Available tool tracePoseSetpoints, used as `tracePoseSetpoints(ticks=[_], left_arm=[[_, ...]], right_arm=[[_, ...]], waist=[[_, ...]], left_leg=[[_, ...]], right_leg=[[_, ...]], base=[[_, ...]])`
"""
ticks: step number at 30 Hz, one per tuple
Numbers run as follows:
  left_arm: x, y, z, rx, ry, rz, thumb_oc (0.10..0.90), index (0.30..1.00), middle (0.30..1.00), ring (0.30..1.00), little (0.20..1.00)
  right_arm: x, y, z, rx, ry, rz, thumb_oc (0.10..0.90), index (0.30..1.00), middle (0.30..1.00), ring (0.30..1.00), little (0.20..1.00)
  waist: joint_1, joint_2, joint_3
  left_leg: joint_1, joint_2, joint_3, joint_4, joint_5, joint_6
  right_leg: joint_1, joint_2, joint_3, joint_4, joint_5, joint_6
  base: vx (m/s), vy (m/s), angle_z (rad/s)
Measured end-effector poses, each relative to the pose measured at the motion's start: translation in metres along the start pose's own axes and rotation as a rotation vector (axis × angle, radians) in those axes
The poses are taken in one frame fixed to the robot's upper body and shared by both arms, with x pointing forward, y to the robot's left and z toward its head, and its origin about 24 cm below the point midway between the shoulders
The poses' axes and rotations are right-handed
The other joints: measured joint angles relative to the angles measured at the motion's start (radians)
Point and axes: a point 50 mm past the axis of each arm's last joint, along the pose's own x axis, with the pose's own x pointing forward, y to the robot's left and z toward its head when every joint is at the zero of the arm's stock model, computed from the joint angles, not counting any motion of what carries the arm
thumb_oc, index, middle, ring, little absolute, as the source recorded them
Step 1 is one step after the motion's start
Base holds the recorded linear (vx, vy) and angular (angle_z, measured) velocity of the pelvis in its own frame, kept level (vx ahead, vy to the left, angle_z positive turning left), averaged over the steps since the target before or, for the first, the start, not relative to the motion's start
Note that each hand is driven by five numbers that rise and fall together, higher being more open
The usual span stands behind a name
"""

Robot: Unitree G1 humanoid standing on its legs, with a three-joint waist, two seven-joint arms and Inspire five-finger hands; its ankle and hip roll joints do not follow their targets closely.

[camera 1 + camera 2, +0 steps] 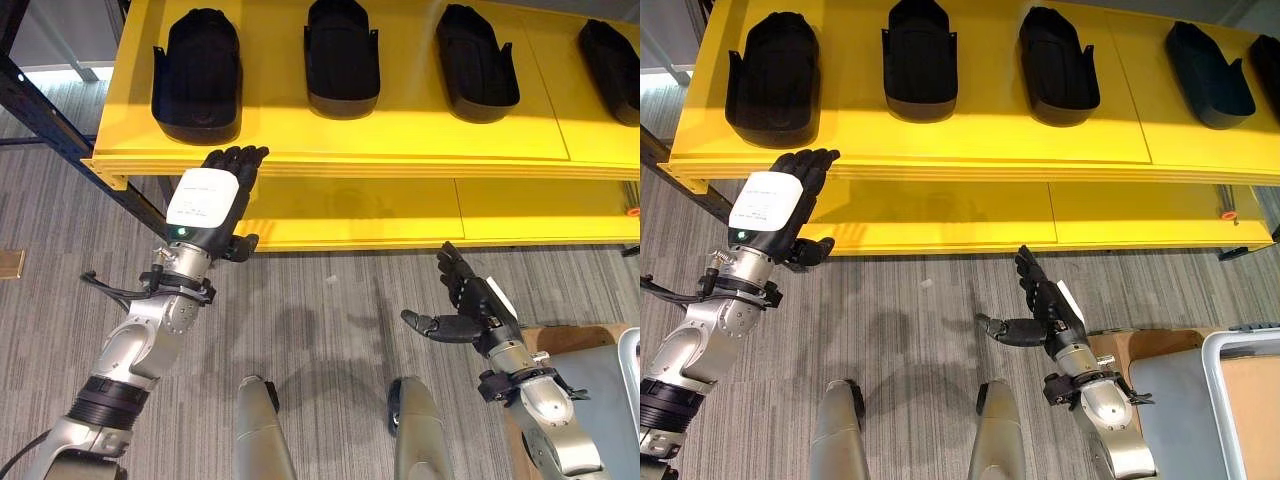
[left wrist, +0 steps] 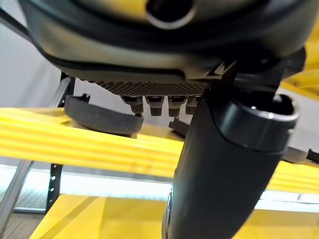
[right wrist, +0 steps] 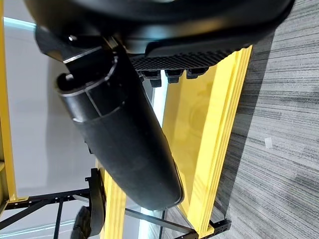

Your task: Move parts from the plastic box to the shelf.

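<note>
Hovering empty: left hand (image 1: 205,205) at centre left by the yellow shelf (image 1: 400,150) edge, fingers straight; right hand (image 1: 470,305) at lower right, fingers spread. Black parts (image 1: 197,75) already along the frame's top. Next: reach toward the plastic box (image 1: 1240,400), lower right, then grasp squarely.

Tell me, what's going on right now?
Left hand open, empty, at yellow shelf edge. Right hand open, empty, over floor. Black moulded plastic parts already shelved. Nothing blocking.

Bright, even overhead light; soft shadows on the floor (image 1: 330,330) between both hands; wrist views blurred close up
</note>
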Motion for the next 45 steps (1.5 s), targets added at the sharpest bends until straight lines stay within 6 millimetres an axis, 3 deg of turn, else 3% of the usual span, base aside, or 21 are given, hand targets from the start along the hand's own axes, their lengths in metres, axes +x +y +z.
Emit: tracePoseSetpoints(ticks=[13, 30, 42, 45], left_arm=[[0.002, -0.007, -0.013, 0.014, 0.078, -0.034, 0.9, 1.0, 1.0, 1.0, 1.0], [0.004, 0.005, -0.024, 0.04, 0.123, 0.006, 0.9, 1.0, 1.0, 1.0, 1.0], [0.024, 0.055, -0.036, 0.188, 0.086, -0.011, 0.9, 1.0, 1.0, 1.0, 1.0], [0.028, 0.062, -0.034, 0.147, 0.069, -0.031, 0.9, 1.0, 1.0, 1.0, 1.0]], right_arm=[[-0.001, 0.0, -0.001, 0.001, 0.003, 0.001, 0.9, 1.0, 1.0, 1.0, 1.0], [-0.001, 0.0, -0.001, -0.004, 0.009, 0.007, 0.9, 1.0, 1.0, 1.0, 1.0], [-0.004, 0.0, -0.006, -0.006, 0.049, 0.05, 0.9, 1.0, 1.0, 1.0, 1.0], [-0.006, 0.0, -0.01, -0.002, 0.072, 0.067, 0.9, 1.0, 1.0, 1.0, 1.0]], waist=[[0.001, 0.0, 0.0], [0.003, 0.0, 0.0], [0.002, 0.0, -0.001], [0.002, 0.0, -0.001]], left_leg=[[-0.005, 0.0, 0.0, 0.005, 0.0, 0.0], [-0.016, 0.0, -0.002, 0.018, -0.001, 0.001], [-0.029, 0.001, 0.0, 0.027, -0.014, 0.003], [-0.033, 0.001, -0.001, 0.033, -0.012, 0.0]], right_leg=[[-0.007, 0.0, 0.003, 0.007, 0.0, 0.0], [-0.015, 0.0, 0.006, 0.011, 0.001, -0.002], [-0.029, 0.001, 0.011, 0.017, -0.004, -0.005], [-0.034, 0.001, 0.014, 0.025, -0.007, -0.007]], base=[[0.0, 0.0, 0.0], [0.0, 0.0, 0.0], [0.03, -0.003, -0.01], [0.0, 0.0, 0.0]])
